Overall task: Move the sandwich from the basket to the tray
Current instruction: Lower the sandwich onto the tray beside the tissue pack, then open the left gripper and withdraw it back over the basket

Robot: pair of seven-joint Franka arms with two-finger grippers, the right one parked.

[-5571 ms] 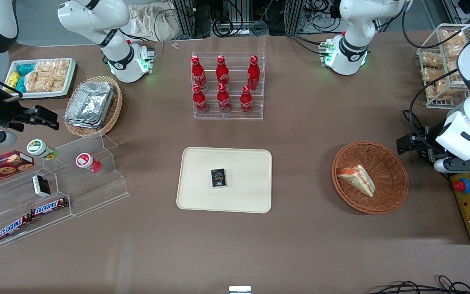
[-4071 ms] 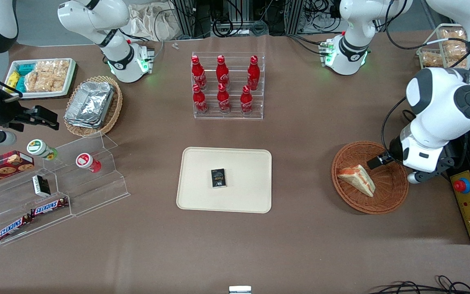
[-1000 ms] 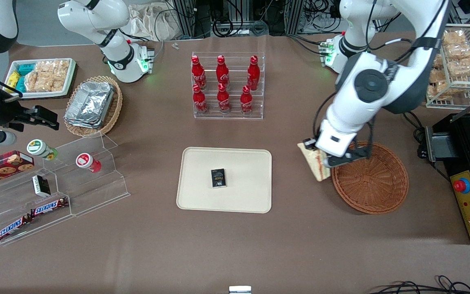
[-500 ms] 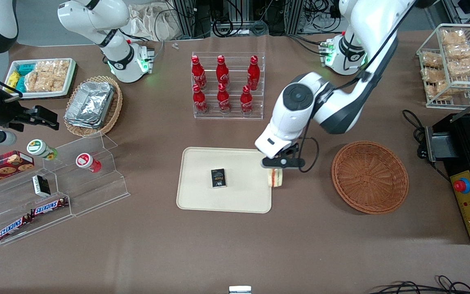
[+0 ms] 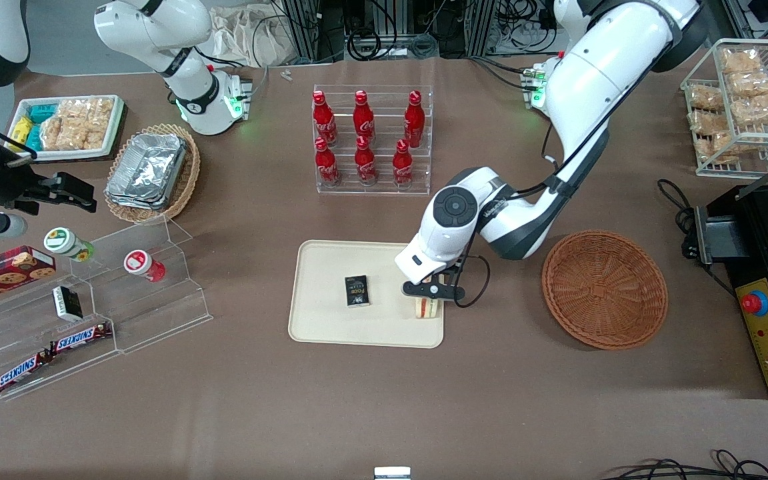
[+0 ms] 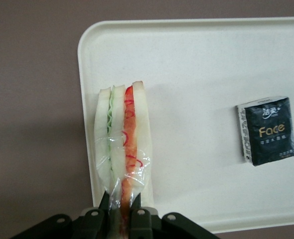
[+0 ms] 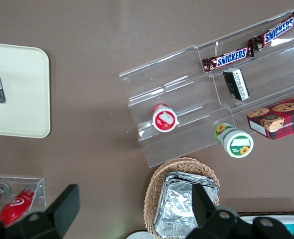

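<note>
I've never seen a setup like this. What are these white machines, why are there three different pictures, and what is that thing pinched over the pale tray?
The white machines are robot arms bolted to a brown table. One picture looks down at the whole table from the front; the other two come from small cameras on each arm's wrist.

The working arm ends in a two-finger gripper, a simple claw. It is shut on a wrapped sandwich, white bread with green and red filling, held edge-down over the cream tray near the tray's rim toward the working arm's end. I cannot tell whether it touches the tray yet. A small black box already lies on the tray.

The round brown basket beside the tray holds nothing visible. Elsewhere sit a clear rack of red bottles, an oval basket of foil containers, and clear steps with Snickers bars.
</note>
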